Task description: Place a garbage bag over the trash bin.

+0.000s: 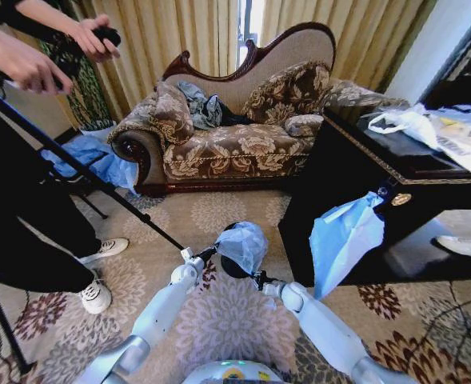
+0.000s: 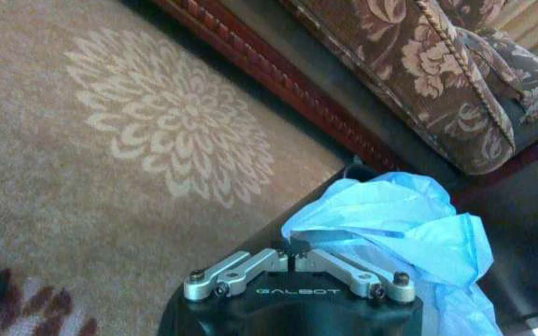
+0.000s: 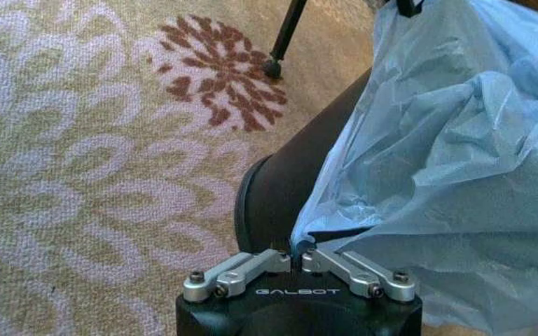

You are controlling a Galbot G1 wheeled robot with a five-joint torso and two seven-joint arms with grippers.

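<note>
Pale blue film of the garbage bag is draped over the trash bin, which stands on the flowered carpet before the sofa, between my two arms. My left gripper is pinched together on the bag's edge at one side. My right gripper looks clamped on the film too, as best I can tell, beside the bin's black wall.

The bin stands on the flowered carpet before the sofa, its top draped in the bag. The left pincer and right pincer meet it from either side.
</note>
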